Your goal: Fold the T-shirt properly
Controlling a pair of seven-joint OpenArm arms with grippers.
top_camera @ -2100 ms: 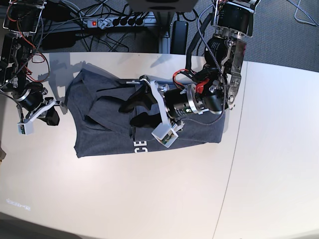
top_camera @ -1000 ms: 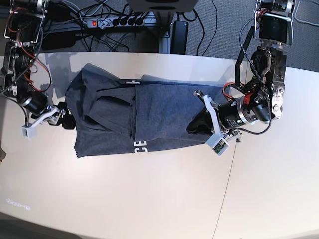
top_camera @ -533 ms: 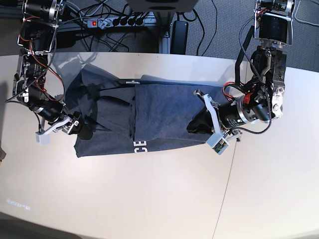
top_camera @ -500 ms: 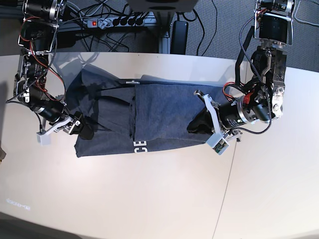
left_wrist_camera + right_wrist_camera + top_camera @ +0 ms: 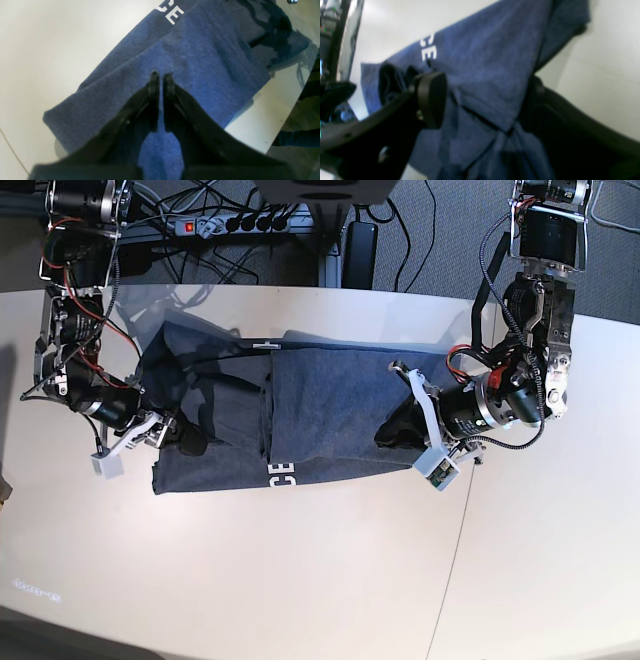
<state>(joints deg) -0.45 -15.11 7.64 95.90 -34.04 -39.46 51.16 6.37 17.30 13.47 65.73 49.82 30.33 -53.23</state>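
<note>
The slate-blue T-shirt (image 5: pixel 320 410) lies on the white table, partly folded, with white letters "CE" (image 5: pixel 282 473) at its near edge. My left gripper (image 5: pixel 395 430) is over the shirt's right part. In the left wrist view the left gripper (image 5: pixel 160 76) has its fingers shut over the shirt (image 5: pixel 200 55), with only a thin gap between them. My right gripper (image 5: pixel 185 442) is over the shirt's left lower part. In the right wrist view the right gripper (image 5: pixel 483 92) is open wide, with a fold of the shirt (image 5: pixel 490 62) between the fingers (image 5: pixel 431 98).
A power strip (image 5: pixel 230 222), cables and a black box (image 5: pixel 358 250) lie beyond the table's far edge. A seam (image 5: pixel 465 510) runs across the table right of the shirt. Bare table (image 5: pixel 300 580) lies in front of the shirt.
My right gripper has moved right, from the shirt's left edge onto its lower left part. The left arm has also moved right; the shirt's right part has not moved.
</note>
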